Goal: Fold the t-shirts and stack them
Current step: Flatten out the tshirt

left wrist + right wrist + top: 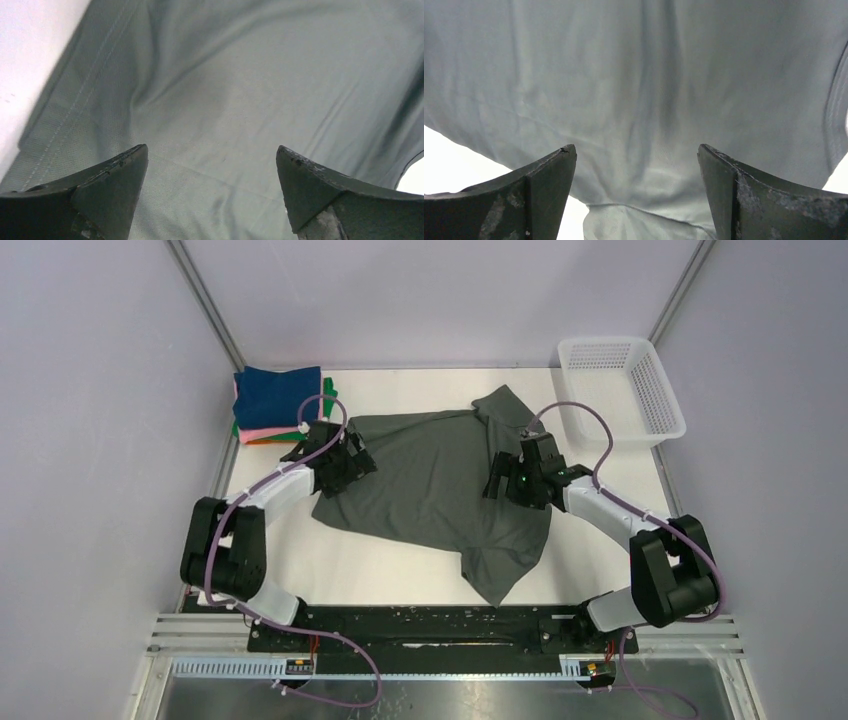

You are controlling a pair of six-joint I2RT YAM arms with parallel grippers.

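1. Step in hand: I judge this to be the start of folding the large grey shirt (pixel 430 490). It lies spread out and slightly skewed on the desk (pixel 400 575), and no fold shows in it yet.
2. Left gripper (pixel 212 165): its jaws stand wide with nothing between them. It hangs just above the shirt's left part, and a stitched edge runs off to its left in the wrist view.
3. Right gripper (pixel 636 160): its jaws also stand wide and hold nothing. It sits over the shirt's right part, with cloth directly under it and a cloth edge just below its fingertips in the wrist view.
4. Next move, in my judgement: each gripper must drop onto an edge on its own side and pinch a single layer of cloth. The two must then carry the cloth across evenly together, because an uneven lift would bunch soft cloth.
5. Finished work: a stack of folded shirts (pixel 280 400), navy on top with pink, orange and green below, sits beyond the left gripper and slightly to its left. It lies near the grey shirt's corner.
6. Container: a white mesh basket (pixel 655 390) stands beyond the right gripper and to its right, apart from the shirt. I see no garment in it.
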